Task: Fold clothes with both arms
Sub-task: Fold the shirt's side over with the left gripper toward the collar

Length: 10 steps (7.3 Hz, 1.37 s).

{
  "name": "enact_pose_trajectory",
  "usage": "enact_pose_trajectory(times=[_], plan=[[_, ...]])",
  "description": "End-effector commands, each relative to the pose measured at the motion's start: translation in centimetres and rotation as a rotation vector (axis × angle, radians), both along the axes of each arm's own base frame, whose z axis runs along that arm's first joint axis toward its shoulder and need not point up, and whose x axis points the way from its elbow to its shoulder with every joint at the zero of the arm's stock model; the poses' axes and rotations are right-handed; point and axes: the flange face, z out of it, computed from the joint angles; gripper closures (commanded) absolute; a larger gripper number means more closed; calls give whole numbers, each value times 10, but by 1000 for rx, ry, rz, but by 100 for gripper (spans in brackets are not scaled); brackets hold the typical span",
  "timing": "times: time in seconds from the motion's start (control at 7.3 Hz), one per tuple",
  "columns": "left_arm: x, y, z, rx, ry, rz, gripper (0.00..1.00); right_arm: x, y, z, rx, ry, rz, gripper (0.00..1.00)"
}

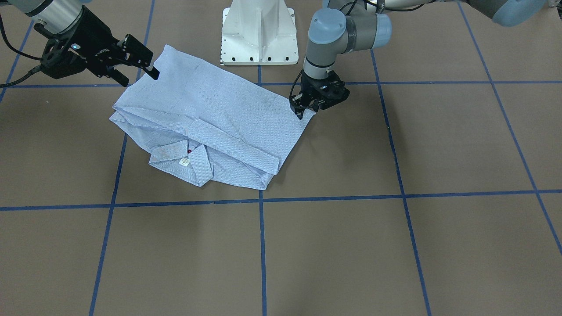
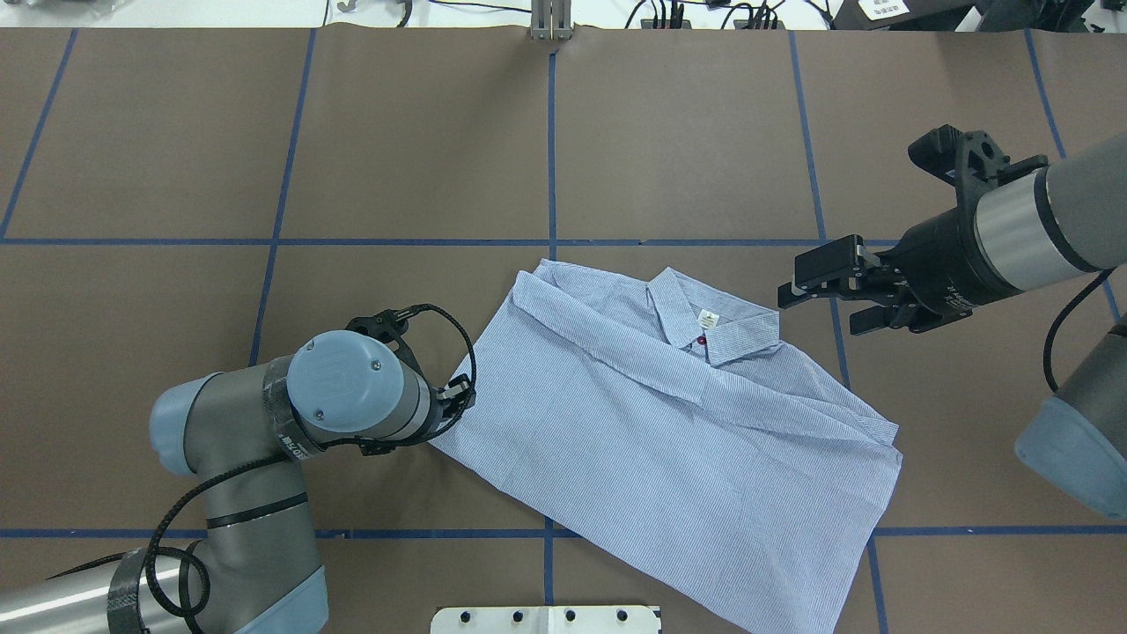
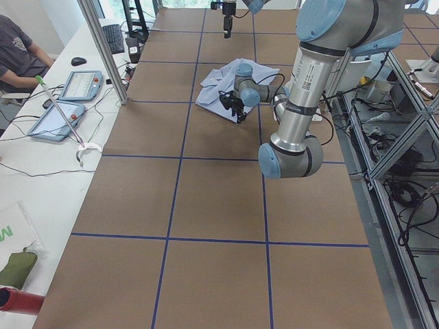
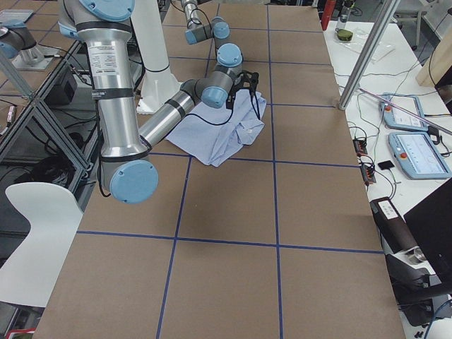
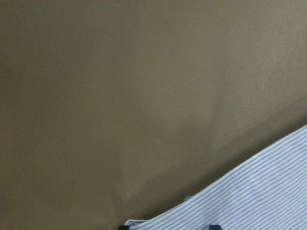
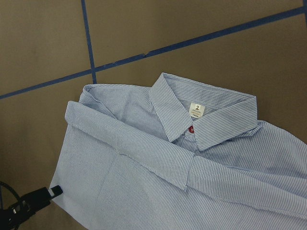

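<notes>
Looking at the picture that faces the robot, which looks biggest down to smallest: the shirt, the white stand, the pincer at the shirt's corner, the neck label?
1. shirt
2. white stand, though the top edge cuts it off
3. left pincer, at the shirt's corner
4. neck label, by far the smallest

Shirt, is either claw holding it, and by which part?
Cannot be told: the left claw is at a corner of the shirt, grip unclear. The right claw is open, holding nothing.

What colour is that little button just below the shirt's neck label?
The button is red, clearest in the right wrist-mounted view.
</notes>
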Motion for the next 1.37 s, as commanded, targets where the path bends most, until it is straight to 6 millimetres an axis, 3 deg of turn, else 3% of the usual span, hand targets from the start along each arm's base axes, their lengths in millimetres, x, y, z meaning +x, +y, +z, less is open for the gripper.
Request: enact_pose_trajectory(times=[0.0, 0.27, 0.41, 0.55, 0.96, 1.23], plan=[[0, 0, 1, -1, -1, -1, 49, -1, -1, 1, -1, 1, 1, 0], [0, 0, 1, -2, -2, -1, 64, -1, -1, 1, -3, 4, 1, 0], [0, 0, 1, -2, -2, -1, 89, -1, -2, 2, -4, 5, 1, 0], [0, 0, 0, -3, 1, 2, 100, -2, -2, 3, -5, 6, 1, 0], [-6, 0, -9, 1, 21, 0, 100, 2, -5, 3, -5, 6, 10, 0], [-22, -33, -9, 10, 16, -56, 100, 7, -6, 3, -5, 4, 20, 0]])
